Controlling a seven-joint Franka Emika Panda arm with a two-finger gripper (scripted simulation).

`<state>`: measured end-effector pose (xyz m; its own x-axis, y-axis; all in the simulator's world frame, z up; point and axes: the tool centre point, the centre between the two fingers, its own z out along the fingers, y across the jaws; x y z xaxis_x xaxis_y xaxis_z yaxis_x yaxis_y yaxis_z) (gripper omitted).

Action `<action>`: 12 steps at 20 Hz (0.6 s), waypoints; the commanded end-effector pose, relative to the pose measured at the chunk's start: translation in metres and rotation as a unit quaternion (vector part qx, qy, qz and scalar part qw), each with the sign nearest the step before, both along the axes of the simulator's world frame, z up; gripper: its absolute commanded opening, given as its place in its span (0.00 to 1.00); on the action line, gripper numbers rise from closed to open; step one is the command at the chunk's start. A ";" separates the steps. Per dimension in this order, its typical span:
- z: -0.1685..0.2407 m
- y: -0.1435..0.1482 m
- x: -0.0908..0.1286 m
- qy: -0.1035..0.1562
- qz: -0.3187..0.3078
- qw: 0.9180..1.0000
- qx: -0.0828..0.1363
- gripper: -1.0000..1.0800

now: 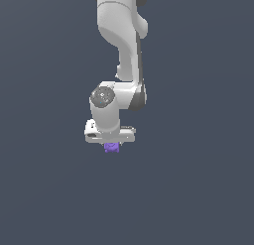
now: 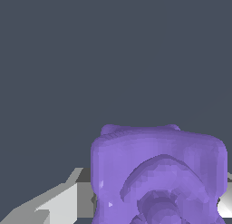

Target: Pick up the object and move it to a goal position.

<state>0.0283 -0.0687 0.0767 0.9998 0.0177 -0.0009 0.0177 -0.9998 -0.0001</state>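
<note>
The object (image 1: pixel 112 148) is a small purple knobbly lump that sits directly under the white hand of the arm in the exterior view. My gripper (image 1: pixel 112 144) reaches straight down over it, and its fingers are almost wholly hidden behind the hand and the lump. The wrist view is filled at close range by the object (image 2: pixel 158 173), with a grey-white finger (image 2: pixel 59 202) pressed against one side and a sliver of the other finger (image 2: pixel 225 206) against the opposite side. The gripper is shut on the object.
A plain dark grey-blue surface surrounds the arm in both views. The white arm links (image 1: pixel 124 45) rise above the hand towards the top of the exterior view.
</note>
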 end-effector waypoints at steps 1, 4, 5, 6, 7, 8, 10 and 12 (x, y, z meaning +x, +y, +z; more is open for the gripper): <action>0.019 0.000 0.000 -0.001 0.000 1.000 0.000 0.00; 0.048 0.000 0.000 -0.001 0.000 1.000 0.000 0.00; 0.058 -0.001 0.000 -0.001 0.000 1.000 0.000 0.00; 0.070 -0.001 -0.001 -0.001 0.000 1.000 0.000 0.00; 0.081 -0.001 -0.001 -0.001 0.000 1.000 0.000 0.00; 0.093 -0.001 -0.001 -0.001 0.000 1.000 0.000 0.00; 0.117 -0.001 -0.001 -0.001 0.000 1.000 0.000 0.00; 0.141 -0.001 -0.001 -0.001 0.000 1.000 0.000 0.00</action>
<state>0.0281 -0.0699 0.1994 0.9998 0.0177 0.0011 0.0177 -0.9998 0.0002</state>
